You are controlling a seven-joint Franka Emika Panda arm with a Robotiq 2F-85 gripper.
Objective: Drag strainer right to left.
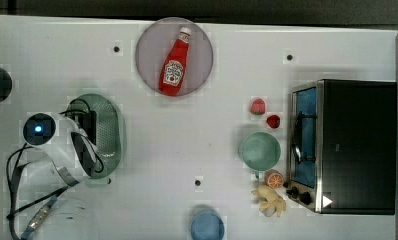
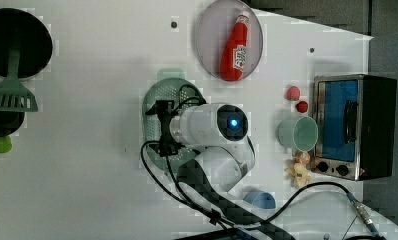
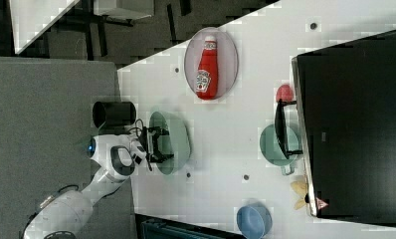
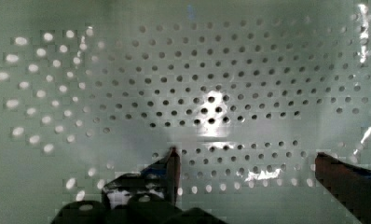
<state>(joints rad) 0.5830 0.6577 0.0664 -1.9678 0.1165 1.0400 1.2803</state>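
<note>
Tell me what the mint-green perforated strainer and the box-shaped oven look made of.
Mint-green perforated strainer: likely plastic, smooth and slightly glossy, with one even colour, moulded holes and soft highlights. Box-shaped oven: probably metal, with a shiny silver front frame and a dark matte body.

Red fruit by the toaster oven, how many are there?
2. One strawberry and one smaller red fruit lie together on the table, just off the toaster oven door, above the green bowl in the top view. More could be hidden.
</note>
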